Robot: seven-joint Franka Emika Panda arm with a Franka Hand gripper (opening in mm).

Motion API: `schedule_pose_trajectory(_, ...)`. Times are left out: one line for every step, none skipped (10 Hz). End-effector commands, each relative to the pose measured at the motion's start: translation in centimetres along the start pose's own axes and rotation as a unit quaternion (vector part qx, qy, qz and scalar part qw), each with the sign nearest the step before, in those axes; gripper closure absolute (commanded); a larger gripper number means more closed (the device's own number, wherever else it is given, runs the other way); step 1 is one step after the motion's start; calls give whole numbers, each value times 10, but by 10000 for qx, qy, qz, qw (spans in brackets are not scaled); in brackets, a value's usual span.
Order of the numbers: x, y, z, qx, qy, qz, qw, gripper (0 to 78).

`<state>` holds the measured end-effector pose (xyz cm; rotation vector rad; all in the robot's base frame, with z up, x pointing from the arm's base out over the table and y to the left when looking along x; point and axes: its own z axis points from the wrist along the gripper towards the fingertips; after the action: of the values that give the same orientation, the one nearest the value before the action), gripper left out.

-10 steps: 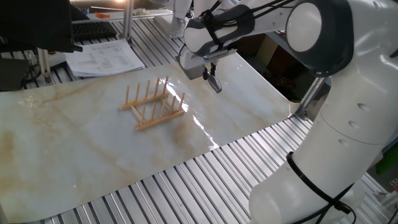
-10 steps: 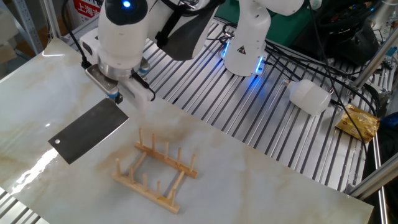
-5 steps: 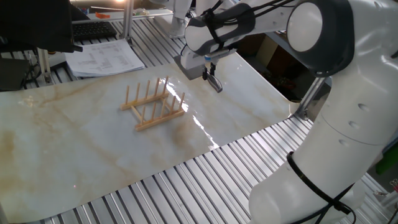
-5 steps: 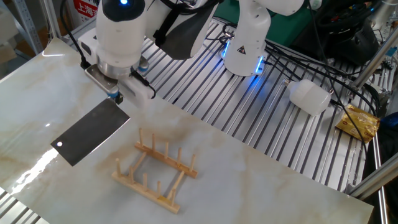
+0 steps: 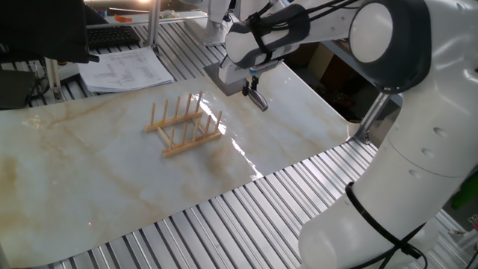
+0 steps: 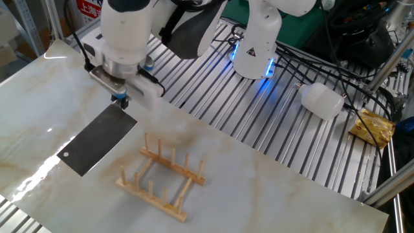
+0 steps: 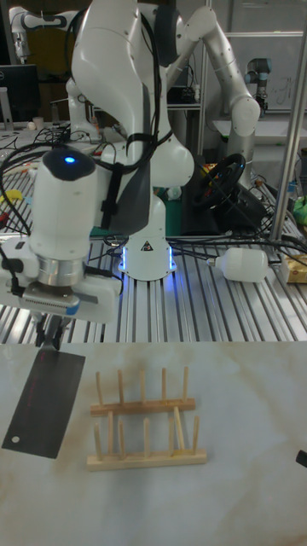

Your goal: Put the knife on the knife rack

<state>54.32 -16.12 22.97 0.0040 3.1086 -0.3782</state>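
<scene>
We see the gripper (image 6: 123, 100) pinching the knife (image 6: 97, 139) by its handle end, so the broad blade hangs down and slants toward the table (image 6: 259, 188). Against the frame a second ago, the blade has shifted a little toward the rack (image 6: 162, 178); its lower corner with the small hole now lies closer to the rack's near rail. The arm's wrist has crept a touch the other way. The rack itself has not moved: it stands on the marbled table, pegs upright, with the knife off to one side and apart from it. In the tall view the blade (image 7: 44, 401) hangs just beside the rack (image 7: 145, 422), below the gripper (image 7: 49, 335).
</scene>
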Motion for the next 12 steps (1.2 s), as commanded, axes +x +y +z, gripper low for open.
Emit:
schedule_pose_trajectory(1, 13, -17, 233, -34, 172, 9996, 764)
schedule_pose_trajectory(2, 15, -19, 257, -35, 193, 9995, 764)
schedule_pose_trajectory(5, 23, -28, 390, -34, 217, 9990, 764)
schedule_pose_trajectory(6, 26, -31, 449, -36, 228, 9987, 764)
schedule_pose_trajectory(6, 27, -31, 463, -38, 229, 9987, 764)
schedule_pose_trajectory(5, 29, -32, 470, -34, 218, 9986, 764)
schedule_pose_trajectory(5, 32, -32, 576, -33, 199, 9981, 764)
schedule_pose_trajectory(5, 34, -33, 674, -35, 181, 9976, 764)
schedule_pose_trajectory(5, 34, -33, 674, -35, 181, 9976, 764)
schedule_pose_trajectory(7, 39, -37, 751, -23, 175, 9970, 764)
schedule_pose_trajectory(8, 40, -36, 789, -15, 163, 9967, 764)
schedule_pose_trajectory(9, 43, -35, 852, -17, 154, 9962, 764)
